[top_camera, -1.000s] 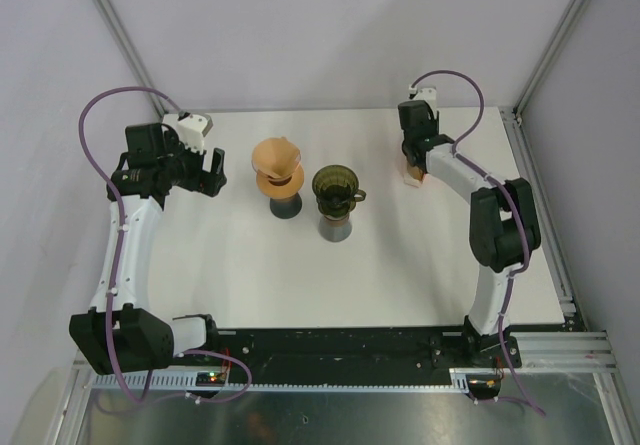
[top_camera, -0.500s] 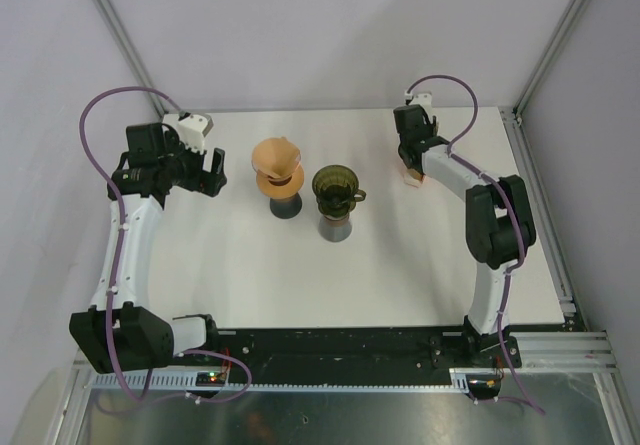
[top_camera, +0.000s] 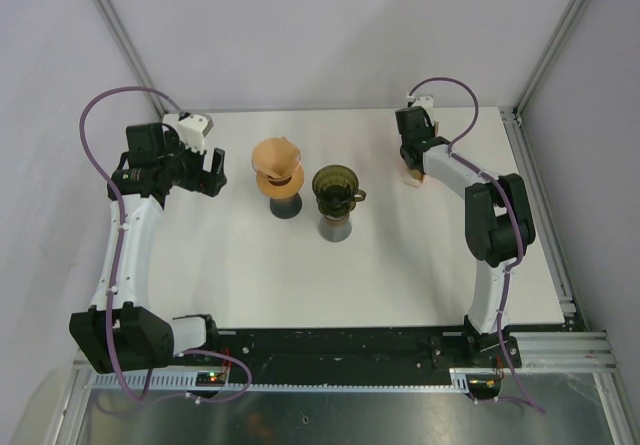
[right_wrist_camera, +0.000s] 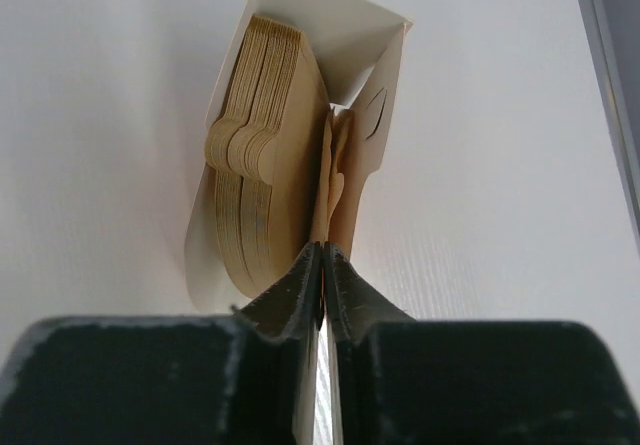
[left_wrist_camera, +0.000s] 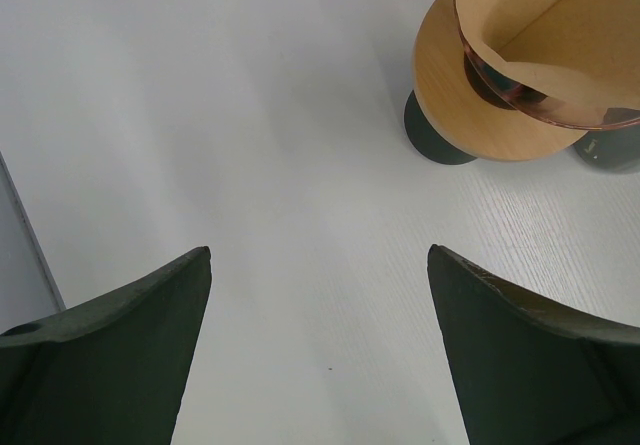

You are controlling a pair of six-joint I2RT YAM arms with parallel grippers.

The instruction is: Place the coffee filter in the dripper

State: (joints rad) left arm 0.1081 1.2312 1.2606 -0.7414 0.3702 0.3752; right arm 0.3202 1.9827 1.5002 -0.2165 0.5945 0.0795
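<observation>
The right end effector (right_wrist_camera: 323,250) sits at about 2 o'clock on the white tabletop (top_camera: 400,265). Its two dark fingers are pressed together on the lower edge of a single brown coffee filter (right_wrist_camera: 327,200). That filter stands on edge, just to the 3 o'clock side of a thick stack of filters (right_wrist_camera: 262,160) in the wrist view and touching it. Both are inside an open white carton (right_wrist_camera: 355,25), whose flaps rise behind them toward 12 o'clock.

The dark green dripper (top_camera: 335,183) stands near the middle of the tabletop on a grey base. Its handle points toward 3 o'clock and its cone looks bare of paper. It is well apart from the carton, which lies at roughly 2 o'clock from it.

Just beside the green dripper, at its 10 o'clock, stands an orange dripper (top_camera: 277,159) on a dark base. It has a brown paper cone seated in it.

The left end effector (left_wrist_camera: 318,260) hangs over the tabletop at about 10 o'clock, with its fingers spread wide and nothing between them. In its wrist view the orange dripper is at 1 o'clock, clear of both fingertips, with only bare white surface under the gap.
</observation>
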